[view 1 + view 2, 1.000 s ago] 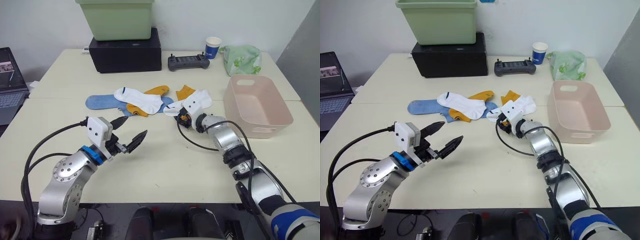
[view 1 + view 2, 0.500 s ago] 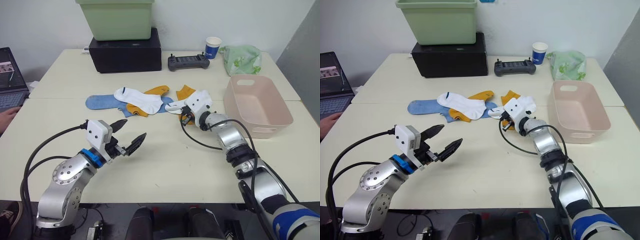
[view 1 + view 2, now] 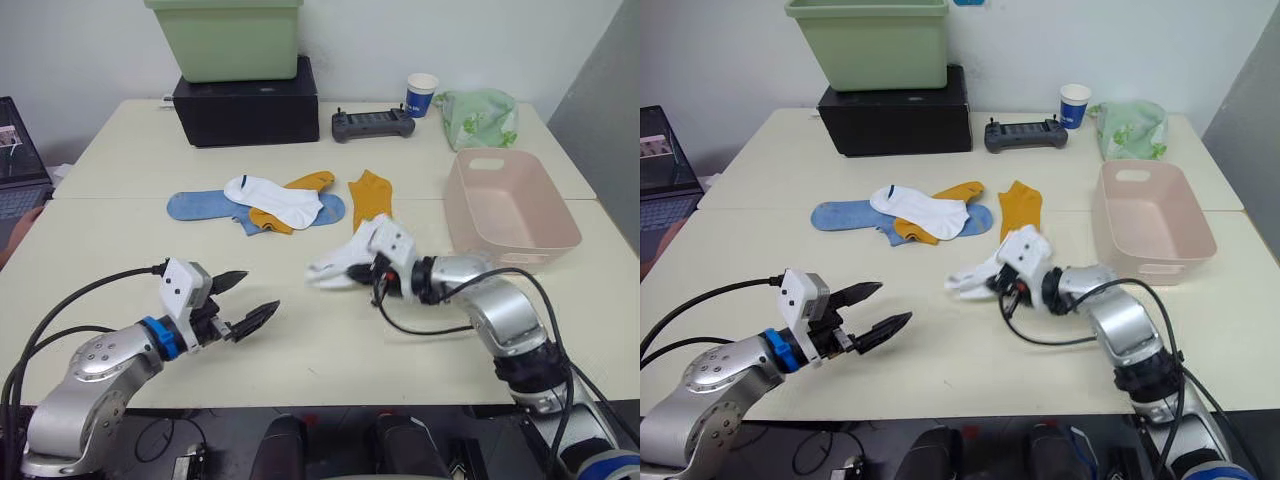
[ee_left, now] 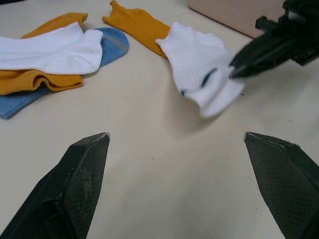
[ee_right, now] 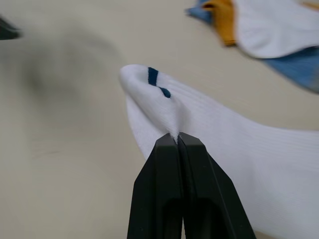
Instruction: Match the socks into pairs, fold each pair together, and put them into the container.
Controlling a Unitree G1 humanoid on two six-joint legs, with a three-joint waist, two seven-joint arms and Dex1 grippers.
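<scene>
**A:** Cream table (image 3: 330, 340) across the whole frame, pale wall behind. Where's the sock being handled?

**B:** Centre of the frame, slightly right: a white sock (image 3: 345, 262) with a small dark blue mark at its cuff, pinched by the right gripper (image 3: 378, 272), whose two black fingers (image 5: 178, 189) are pressed together on a fold of the knit. It droops toward the left of the frame.

**A:** And the others?

**B:** Above it, mid-frame, an orange sock (image 3: 371, 193) lies alone. Left of that is a heap: a second white sock (image 3: 275, 198) on top of another orange sock (image 3: 290, 205), with blue socks (image 3: 215, 206) underneath, sticking out both sides.

**A:** The container?

**B:** Pink tub (image 3: 512, 210) at the right edge, with nothing visible inside, well apart from the held sock.

**A:** Left gripper?

**B:** Lower left, left gripper (image 3: 245, 302) with fingers spread wide, gripping nothing, pointing toward the held sock.

**A:** Background?

**B:** Upper left, a green bin (image 3: 224, 37) on a black box (image 3: 245, 103). Upper centre, a controller (image 3: 373, 123); beside it a blue cup (image 3: 421, 95) and a green bag (image 3: 479, 117).
</scene>
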